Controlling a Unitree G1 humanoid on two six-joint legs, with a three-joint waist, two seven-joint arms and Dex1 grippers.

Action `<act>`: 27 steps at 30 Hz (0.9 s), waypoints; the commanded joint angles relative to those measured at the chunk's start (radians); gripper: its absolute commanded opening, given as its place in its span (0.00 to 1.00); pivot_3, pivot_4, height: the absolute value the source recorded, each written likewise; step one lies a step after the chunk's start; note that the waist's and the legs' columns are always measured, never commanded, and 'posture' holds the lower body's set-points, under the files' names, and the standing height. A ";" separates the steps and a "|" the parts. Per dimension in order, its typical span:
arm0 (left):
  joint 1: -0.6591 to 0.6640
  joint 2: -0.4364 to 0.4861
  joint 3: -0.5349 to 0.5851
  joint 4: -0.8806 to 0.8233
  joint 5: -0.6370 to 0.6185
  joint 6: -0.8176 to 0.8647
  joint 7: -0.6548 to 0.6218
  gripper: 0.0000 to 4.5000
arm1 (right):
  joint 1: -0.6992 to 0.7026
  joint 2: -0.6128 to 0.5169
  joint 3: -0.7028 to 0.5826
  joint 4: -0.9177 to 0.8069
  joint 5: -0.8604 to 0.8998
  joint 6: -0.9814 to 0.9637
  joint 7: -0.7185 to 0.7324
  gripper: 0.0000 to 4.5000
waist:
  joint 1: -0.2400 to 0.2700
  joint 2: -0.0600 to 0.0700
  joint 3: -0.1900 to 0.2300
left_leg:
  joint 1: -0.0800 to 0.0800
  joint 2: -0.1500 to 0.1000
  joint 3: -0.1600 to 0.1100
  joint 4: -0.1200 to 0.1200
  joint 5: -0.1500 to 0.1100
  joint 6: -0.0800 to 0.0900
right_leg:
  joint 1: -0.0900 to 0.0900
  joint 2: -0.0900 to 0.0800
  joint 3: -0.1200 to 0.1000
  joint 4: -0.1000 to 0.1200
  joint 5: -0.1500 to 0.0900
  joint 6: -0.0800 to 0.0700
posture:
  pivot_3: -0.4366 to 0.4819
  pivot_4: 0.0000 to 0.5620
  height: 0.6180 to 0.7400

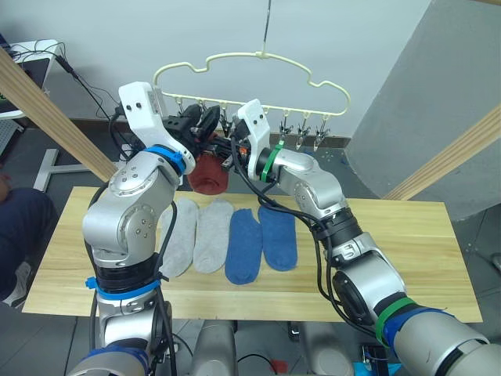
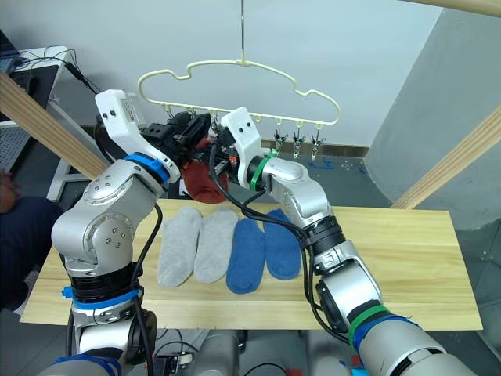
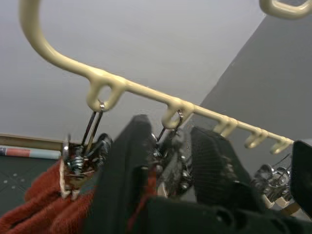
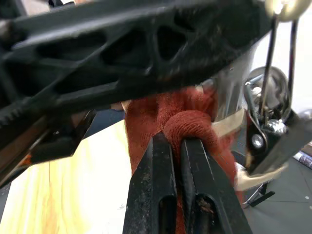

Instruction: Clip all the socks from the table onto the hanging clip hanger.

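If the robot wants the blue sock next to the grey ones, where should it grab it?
Probably at the cuff end nearest the hanger, coming straight down from above. That blue sock lies flat on the table touching its neighbours, so a pinch at the open far end avoids them.

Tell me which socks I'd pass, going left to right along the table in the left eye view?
First light grey sock → second light grey sock → first blue sock → second blue sock, all lying flat on the table.
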 commanded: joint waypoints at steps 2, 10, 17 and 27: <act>0.004 0.012 -0.003 -0.053 -0.009 -0.007 -0.008 0.42 | -0.012 0.008 -0.006 -0.051 0.009 -0.013 0.015 0.00 | 0.000 0.000 0.000 | 0.000 0.000 0.000 0.000 0.000 0.000 | 0.000 0.000 0.000 0.000 0.000 0.000 | 0.39 0.52 1.00; 0.032 0.031 -0.019 -0.092 -0.021 0.007 -0.036 0.42 | 0.022 0.003 0.012 -0.104 0.016 0.033 0.038 0.00 | 0.000 0.000 0.000 | 0.000 0.000 0.000 0.000 0.000 0.000 | 0.000 0.000 0.000 0.000 0.000 0.000 | 0.39 0.53 1.00; 0.087 0.075 -0.026 -0.161 -0.031 0.027 -0.068 0.43 | 0.055 -0.010 0.027 -0.158 0.008 0.081 0.034 0.48 | 0.000 0.000 0.000 | 0.000 0.000 0.000 0.000 0.000 0.000 | 0.000 0.000 0.000 0.001 0.000 0.000 | 0.39 0.53 1.00; 0.207 0.162 0.005 -0.268 -0.037 0.031 -0.098 0.43 | 0.138 -0.074 0.056 -0.311 0.026 0.185 0.059 0.64 | 0.000 0.000 0.000 | 0.000 0.000 -0.001 0.000 0.001 0.000 | 0.000 0.000 0.000 0.001 0.000 0.000 | 0.41 0.51 1.00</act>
